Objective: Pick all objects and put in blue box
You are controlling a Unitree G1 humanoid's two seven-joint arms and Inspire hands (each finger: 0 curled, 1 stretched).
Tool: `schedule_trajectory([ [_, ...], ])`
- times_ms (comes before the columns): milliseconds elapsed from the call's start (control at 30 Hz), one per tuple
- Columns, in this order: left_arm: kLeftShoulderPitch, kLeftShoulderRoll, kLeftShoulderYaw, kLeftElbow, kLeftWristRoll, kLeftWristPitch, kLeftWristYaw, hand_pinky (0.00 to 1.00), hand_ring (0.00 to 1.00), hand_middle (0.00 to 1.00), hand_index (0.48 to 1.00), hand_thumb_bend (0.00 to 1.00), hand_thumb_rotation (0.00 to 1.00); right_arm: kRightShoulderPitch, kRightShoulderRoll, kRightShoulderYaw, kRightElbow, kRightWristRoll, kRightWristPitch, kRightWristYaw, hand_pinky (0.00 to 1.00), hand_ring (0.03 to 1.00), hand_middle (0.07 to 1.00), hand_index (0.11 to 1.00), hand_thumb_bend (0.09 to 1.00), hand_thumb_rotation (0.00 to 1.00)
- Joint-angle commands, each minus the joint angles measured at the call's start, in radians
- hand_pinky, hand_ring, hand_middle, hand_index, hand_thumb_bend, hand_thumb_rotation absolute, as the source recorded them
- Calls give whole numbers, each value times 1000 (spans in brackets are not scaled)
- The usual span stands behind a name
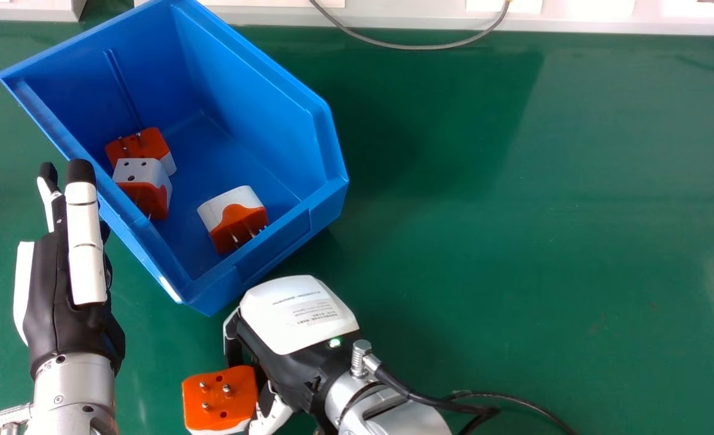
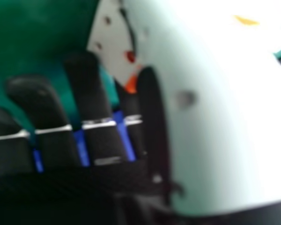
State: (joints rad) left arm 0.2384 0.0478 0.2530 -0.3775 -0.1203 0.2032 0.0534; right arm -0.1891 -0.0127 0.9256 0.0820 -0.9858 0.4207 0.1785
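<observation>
Held adapter: I have an orange-and-white plug adapter (image 1: 219, 396) at the left side of my right hand (image 1: 299, 317), near the tabletop's closest part. Its orange face looks nearly square, with rounded corners, small dark holes and three metal pins; white trim shows along the side nearest me.
Its pointing: pins upward, toward my head camera. I can't tell its long axis, as most of its depth is hidden.
Right hand: narrowed on that adapter, fingers and thumb pinching its right side. In my hand's own view, a pale, holed surface with orange patches sits by the thumb.
Wrist cable: black cable (image 1: 414, 397) trailing to the right from behind my right hand.
Left hand: left of my right hand, fingers straight and pointing away from me (image 1: 60, 296).
Blue box: just beyond my right hand and to its left, tilted across the green table (image 1: 514, 260), one corner nearest me (image 1: 326, 205).
Near adapter in box: beyond my right hand, white with an orange end, pins aimed rightward and toward me (image 1: 233, 211).
Holed adapter in box: farther left, white holed face upward, orange below (image 1: 145, 172).
Farthest adapter in box: right behind that one, orange face with pins up, white beneath (image 1: 148, 144).
Grey cable: looped far past the box (image 1: 405, 46).
</observation>
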Motion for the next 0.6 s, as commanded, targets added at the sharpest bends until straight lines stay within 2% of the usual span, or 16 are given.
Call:
schedule_trajectory([
  [0,0,7,7,-30,-3,1,-1,1000,1000,1000,1000,609,1000,26,-3,-6,-39,3,7,26,121,177,459,483,516,6],
  [100,2,8,9,-33,0,3,-1,1000,1000,1000,1000,609,1000,35,-11,-14,-72,-12,21,61,120,182,468,481,515,1],
  [167,4,8,10,-34,1,3,-2,1000,1000,1000,1000,609,1000,43,-23,-17,-104,-24,24,74,140,203,426,507,507,0],
  [267,4,10,12,-32,3,2,-3,1000,1000,1000,1000,609,1000,58,-44,-23,-159,-45,29,89,164,225,412,520,504,0],
  [433,2,14,19,-27,2,2,-6,1000,1000,1000,1000,609,1000,96,-87,-50,-267,-83,18,91,203,262,412,532,501,0],
  [567,2,16,21,-27,1,2,-7,1000,1000,1000,1000,609,1000,118,-94,-81,-323,-88,-1,64,195,256,426,524,503,0],
])
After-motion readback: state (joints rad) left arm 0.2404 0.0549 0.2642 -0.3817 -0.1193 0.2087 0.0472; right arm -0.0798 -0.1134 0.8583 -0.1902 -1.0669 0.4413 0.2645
